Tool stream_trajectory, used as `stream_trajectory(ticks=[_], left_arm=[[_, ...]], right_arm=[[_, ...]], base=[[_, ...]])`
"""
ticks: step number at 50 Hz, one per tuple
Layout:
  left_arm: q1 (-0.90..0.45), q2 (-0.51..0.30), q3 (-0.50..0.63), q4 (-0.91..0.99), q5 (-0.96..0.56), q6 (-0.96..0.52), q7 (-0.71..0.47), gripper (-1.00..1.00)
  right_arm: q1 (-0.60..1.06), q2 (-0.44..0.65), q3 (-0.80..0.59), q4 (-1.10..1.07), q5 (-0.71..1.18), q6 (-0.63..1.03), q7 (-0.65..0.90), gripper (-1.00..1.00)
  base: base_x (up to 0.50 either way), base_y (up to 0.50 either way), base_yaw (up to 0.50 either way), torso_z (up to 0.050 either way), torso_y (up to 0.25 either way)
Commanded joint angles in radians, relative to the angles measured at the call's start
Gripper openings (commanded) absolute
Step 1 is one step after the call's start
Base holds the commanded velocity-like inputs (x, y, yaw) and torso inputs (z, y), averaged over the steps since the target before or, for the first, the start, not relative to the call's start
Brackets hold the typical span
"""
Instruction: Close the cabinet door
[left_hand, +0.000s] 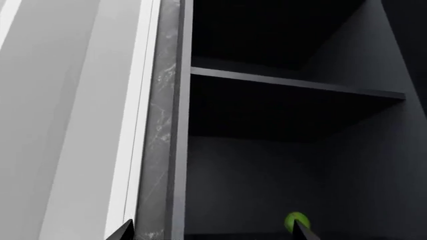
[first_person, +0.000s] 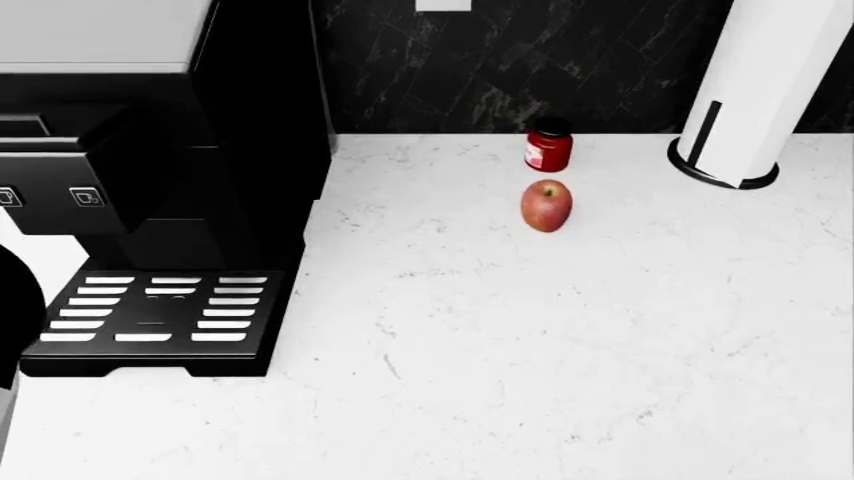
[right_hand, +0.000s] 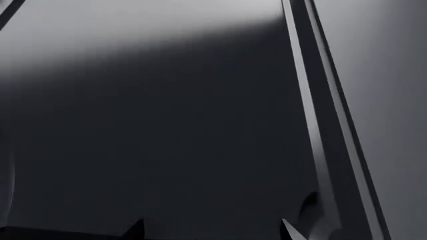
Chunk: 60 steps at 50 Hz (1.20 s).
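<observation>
The left wrist view looks into an open dark cabinet (left_hand: 267, 170) with a shelf (left_hand: 293, 83) across it and a small green round thing (left_hand: 296, 219) low inside. My left gripper (left_hand: 213, 233) is open just in front of the cabinet's opening, its tips far apart and empty. A dark flat panel, apparently the cabinet door (right_hand: 167, 130), fills the right wrist view, its edge (right_hand: 321, 150) running along one side. Close to that panel, my right gripper (right_hand: 210, 232) is open and holds nothing; I cannot tell if it touches. Neither gripper shows in the head view.
The head view looks down on a white marble counter (first_person: 534, 360). A black coffee machine (first_person: 160, 200) stands at its left. An apple (first_person: 546, 205), a red jar (first_person: 549, 146) and a paper towel roll (first_person: 761, 80) are at the back. A light grey panel (left_hand: 67, 125) borders the cabinet.
</observation>
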Motion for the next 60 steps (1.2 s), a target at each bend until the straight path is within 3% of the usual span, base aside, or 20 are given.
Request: stream_trajectory(ticks=[1,33,60], left_arm=[[-0.004,-0.029,-0.006,-0.015,-0.144,0.005,-0.109,1.00],[-0.006,-0.110,0.047,-0.025,-0.376,0.066,-0.255,1.00],[0.041,-0.176,0.066,-0.014,-0.479,0.116,-0.303,1.00]], right_arm=[[-0.067,-0.062,-0.083,0.063,0.125,-0.025,-0.037,1.00],[-0.086,-0.167,-0.140,0.220,0.062,-0.105,-0.127,1.00],[-0.131,-0.214,-0.173,0.315,0.029,-0.159,-0.175,1.00]], base=[[0.00,0.00,0.00,0.000,0.000],[0.00,0.00,0.00,0.000,0.000],[0.00,0.00,0.00,0.000,0.000]])
